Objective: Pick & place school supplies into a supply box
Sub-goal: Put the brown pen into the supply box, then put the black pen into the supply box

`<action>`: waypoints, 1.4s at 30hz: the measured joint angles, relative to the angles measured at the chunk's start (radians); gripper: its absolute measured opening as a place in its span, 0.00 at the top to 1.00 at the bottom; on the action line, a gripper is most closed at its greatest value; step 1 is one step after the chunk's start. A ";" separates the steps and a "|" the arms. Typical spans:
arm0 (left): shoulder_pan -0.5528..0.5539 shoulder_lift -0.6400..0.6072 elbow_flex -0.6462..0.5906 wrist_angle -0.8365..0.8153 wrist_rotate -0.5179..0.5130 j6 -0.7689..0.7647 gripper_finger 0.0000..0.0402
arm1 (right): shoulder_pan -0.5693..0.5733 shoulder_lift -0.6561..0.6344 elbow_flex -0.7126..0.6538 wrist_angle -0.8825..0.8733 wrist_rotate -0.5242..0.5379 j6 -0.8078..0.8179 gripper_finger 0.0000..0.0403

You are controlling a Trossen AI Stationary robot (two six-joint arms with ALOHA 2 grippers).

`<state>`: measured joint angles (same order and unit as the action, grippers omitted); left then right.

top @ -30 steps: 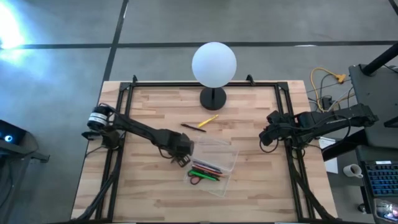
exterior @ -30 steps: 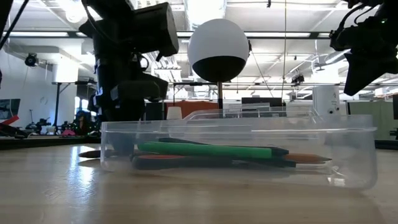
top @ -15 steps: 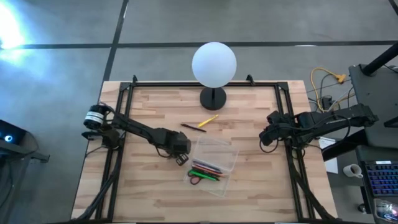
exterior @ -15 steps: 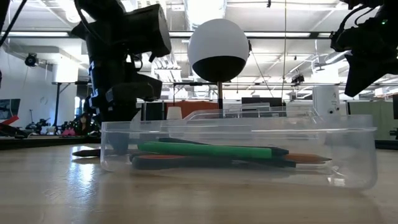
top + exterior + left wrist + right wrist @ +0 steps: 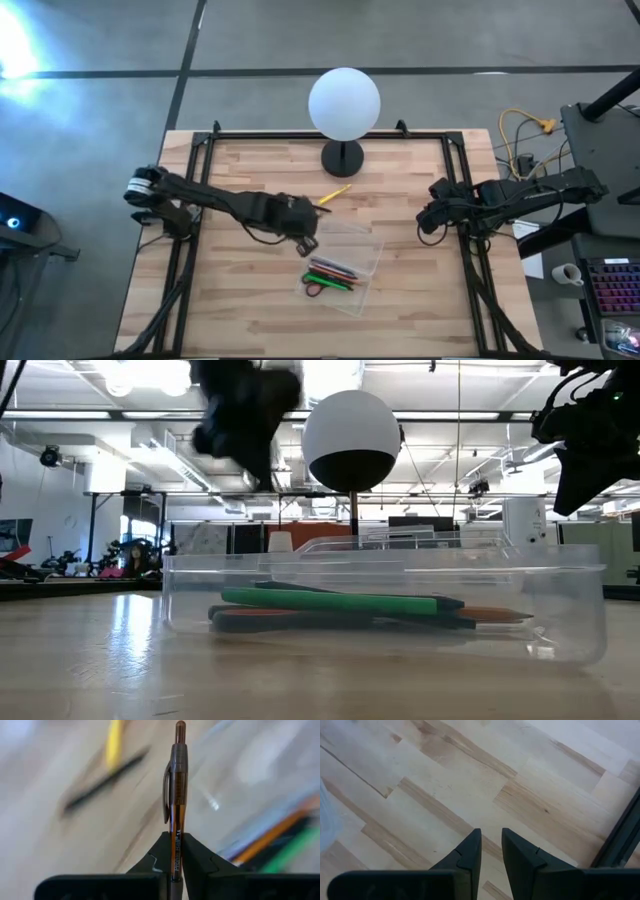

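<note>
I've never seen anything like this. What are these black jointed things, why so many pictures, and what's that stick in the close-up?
They are two robot arms at a wooden table, filmed at once from above, from table height, and from a camera on each wrist. The left claw is shut on a brownish pen; from above it sits near the clear supply box, where a green marker and red-handled scissors already lie. A yellow pencil and a dark pen lie on the wood. The white globe lamp just stands there. The right claw waits at the table's right side, holding nothing.
</note>
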<state>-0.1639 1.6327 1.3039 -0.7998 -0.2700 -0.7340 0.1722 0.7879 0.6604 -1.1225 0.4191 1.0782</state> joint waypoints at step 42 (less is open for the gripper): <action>0.104 0.280 0.451 -0.363 0.029 0.798 0.69 | 0.000 -0.003 -0.016 -0.003 -0.034 -0.094 0.83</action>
<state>-0.0596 1.9131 1.7549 -1.1626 -0.2412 0.0641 0.1723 0.7849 0.6445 -1.1252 0.3851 0.9844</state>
